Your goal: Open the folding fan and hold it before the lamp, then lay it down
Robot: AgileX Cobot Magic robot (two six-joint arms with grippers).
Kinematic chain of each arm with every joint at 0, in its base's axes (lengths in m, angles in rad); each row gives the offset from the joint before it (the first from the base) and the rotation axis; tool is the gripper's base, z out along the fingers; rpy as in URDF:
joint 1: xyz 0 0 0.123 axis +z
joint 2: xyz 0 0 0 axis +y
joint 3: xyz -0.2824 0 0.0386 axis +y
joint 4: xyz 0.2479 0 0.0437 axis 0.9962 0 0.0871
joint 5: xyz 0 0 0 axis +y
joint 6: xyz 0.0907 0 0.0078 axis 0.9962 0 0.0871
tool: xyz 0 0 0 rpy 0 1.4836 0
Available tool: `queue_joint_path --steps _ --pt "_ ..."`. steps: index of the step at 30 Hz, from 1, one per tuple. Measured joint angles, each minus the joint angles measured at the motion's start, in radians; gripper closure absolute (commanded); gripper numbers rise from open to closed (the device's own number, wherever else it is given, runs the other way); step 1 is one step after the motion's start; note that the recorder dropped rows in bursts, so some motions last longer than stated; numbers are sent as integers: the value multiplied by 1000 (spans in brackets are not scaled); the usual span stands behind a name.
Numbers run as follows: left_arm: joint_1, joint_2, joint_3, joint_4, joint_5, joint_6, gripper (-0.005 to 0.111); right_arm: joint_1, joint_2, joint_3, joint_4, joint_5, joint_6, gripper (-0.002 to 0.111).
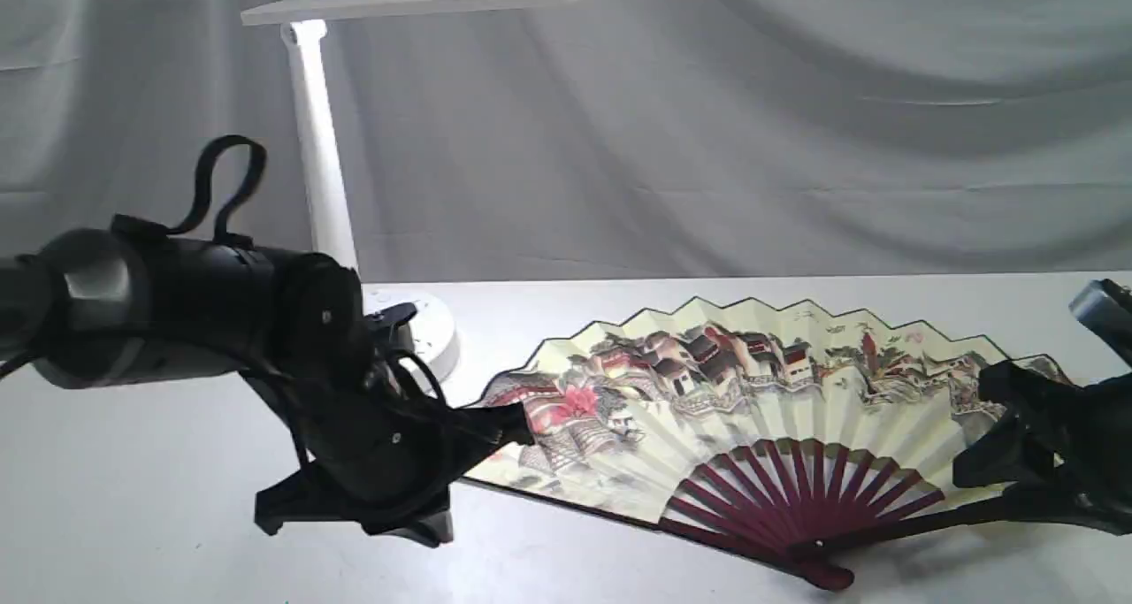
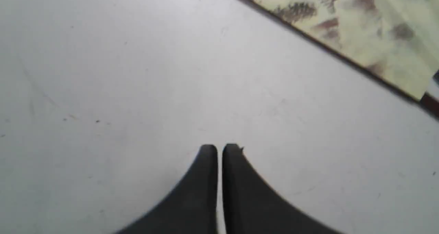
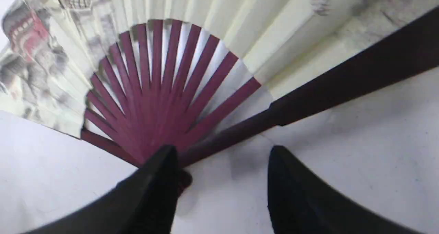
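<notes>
The folding fan [image 1: 752, 409] lies spread wide on the white table, painted side up, its maroon ribs [image 3: 161, 90] meeting at a pivot near the front edge. Behind its left end stands the white lamp [image 1: 320, 153], with its bar head overhead. My left gripper [image 1: 520, 429] hovers at the fan's left end, shut and empty; in the left wrist view its fingertips [image 2: 209, 151] touch over bare table, apart from the fan [image 2: 360, 25]. My right gripper [image 1: 983, 429] is open over the fan's right end. The dark guard [image 3: 343, 86] lies just beyond its spread fingers [image 3: 164, 165], outside their grip.
A grey cloth backdrop [image 1: 796, 118] hangs behind the table. The lamp's round base [image 1: 438, 330] sits just behind my left wrist. Bare white tabletop [image 1: 133, 498] stretches left of the fan and in front of it.
</notes>
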Motion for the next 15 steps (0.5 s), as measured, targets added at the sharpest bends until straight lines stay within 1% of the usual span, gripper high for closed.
queue_joint_path --steps 3,6,10,13,15 --pt "67 0 -7 -120 100 171 107 52 -40 -18 -160 -32 107 70" --pt "135 0 -7 -169 195 305 107 112 -81 -37 -350 -54 250 70" --pt "200 -17 -7 -132 266 365 107 198 -126 -58 -662 -65 481 70" --pt "240 -54 -7 -74 274 387 107 262 -142 -62 -875 -57 629 70" --pt "272 -87 -7 -53 274 414 107 300 -144 -62 -970 -41 704 70"
